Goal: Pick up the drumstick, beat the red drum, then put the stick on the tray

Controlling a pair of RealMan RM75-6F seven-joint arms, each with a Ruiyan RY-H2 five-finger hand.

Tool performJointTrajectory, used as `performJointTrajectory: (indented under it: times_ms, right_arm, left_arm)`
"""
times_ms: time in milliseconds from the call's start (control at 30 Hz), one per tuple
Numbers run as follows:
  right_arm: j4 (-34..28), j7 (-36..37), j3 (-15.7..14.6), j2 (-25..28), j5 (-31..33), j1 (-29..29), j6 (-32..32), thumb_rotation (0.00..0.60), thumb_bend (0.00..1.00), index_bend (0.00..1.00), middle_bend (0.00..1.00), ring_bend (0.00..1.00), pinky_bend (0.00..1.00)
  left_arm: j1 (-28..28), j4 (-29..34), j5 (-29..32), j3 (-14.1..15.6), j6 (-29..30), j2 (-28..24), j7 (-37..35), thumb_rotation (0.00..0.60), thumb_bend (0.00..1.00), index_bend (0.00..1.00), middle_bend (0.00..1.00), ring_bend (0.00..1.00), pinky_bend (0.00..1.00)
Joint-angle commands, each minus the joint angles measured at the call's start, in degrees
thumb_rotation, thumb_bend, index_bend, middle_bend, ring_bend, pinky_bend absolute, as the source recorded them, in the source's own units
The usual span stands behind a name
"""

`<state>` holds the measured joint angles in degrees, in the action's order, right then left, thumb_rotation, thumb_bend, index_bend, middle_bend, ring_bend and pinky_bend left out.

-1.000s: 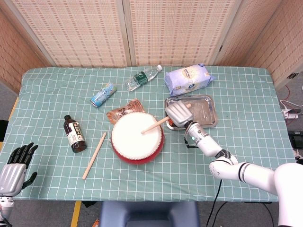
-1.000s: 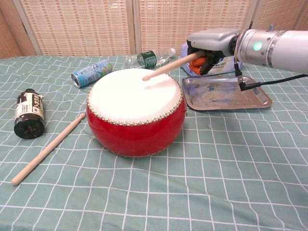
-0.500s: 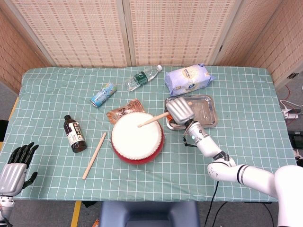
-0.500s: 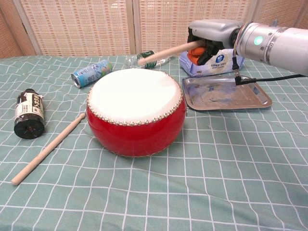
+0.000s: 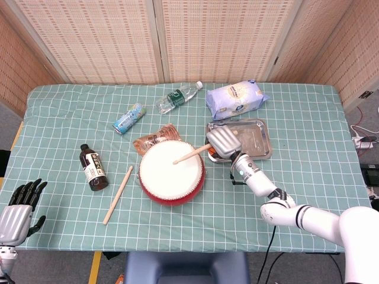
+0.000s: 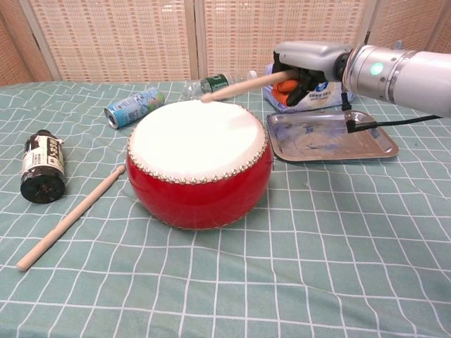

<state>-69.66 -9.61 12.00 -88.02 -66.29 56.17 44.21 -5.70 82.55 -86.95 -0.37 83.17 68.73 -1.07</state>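
The red drum with its white skin stands mid-table. My right hand grips a wooden drumstick, whose tip hangs just above the skin's far part. The metal tray lies right of the drum, partly under that hand. A second drumstick lies flat on the cloth left of the drum. My left hand hangs off the table's near-left corner with fingers spread, holding nothing.
A dark bottle lies at the left. A can, a plastic water bottle, an orange packet and a white-blue bag lie behind the drum.
The held stick rose off the skin half a second ago and has since come back down toward it. My left hand stayed put.
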Motion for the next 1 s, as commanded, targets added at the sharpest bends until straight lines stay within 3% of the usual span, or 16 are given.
performJointTrajectory:
  times_ms: [33,100,267,433,667,900,1000]
  right_arm:
    - [0.46,-15.58,-1.63,-0.8,7.09,1.14,-1.16,0.6,0.97,1.0,1.0,1.0,0.98]
    - [-0.75,-12.03,-0.07,-0.97,6.43,0.23,0.93,0.6,0.97,1.0,1.0,1.0,0.98]
    - [-0.98,4.97,4.04,-1.55,0.56,-2.71,6.47,0.6,0.97,1.0,1.0,1.0,0.98]
    - [0.78,15.44,6.17,-0.78,1.29,-4.05,4.5,0.6,0.97,1.0,1.0,1.0,0.98]
    - [7.66,21.3,6.03,-1.12,3.36,-4.47,-1.62,0.6,0.94,1.0,1.0,1.0,0.96]
    - [17.59,22.66,4.5,-4.21,4.22,-2.91,-9.11,0.6,0.72,1.0,0.99,0.88,0.8]
    - [21.96,23.1,3.62,-6.12,3.78,-2.05,-12.28,0.6,0.62,1.0,0.94,0.8,0.73]
  left_arm:
    - [-0.03,-0.09,-0.02,-0.01,-0.02,0.07,-0.09,0.6,0.28,0.04,0.0,0.0,0.05]
    - [-0.06,-0.14,-0.04,-0.02,-0.05,0.11,-0.06,0.6,0.28,0.04,0.0,0.0,0.05]
    - [-0.22,0.07,-0.28,-0.16,0.13,0.05,0.04,0.6,0.28,0.05,0.0,0.0,0.05]
    - [-0.36,0.3,-0.27,-0.21,-0.02,0.05,0.27,0.6,0.28,0.05,0.0,0.0,0.05]
    - [-0.29,0.62,-0.18,-0.08,-0.13,-0.07,0.69,0.6,0.28,0.05,0.0,0.0,0.05]
    - [-0.1,1.42,-0.05,0.05,-0.06,-0.37,1.46,0.6,0.28,0.05,0.0,0.0,0.05]
    - [0.02,1.69,0.1,0.11,-0.06,-0.51,1.74,0.6,0.28,0.05,0.0,0.0,0.05]
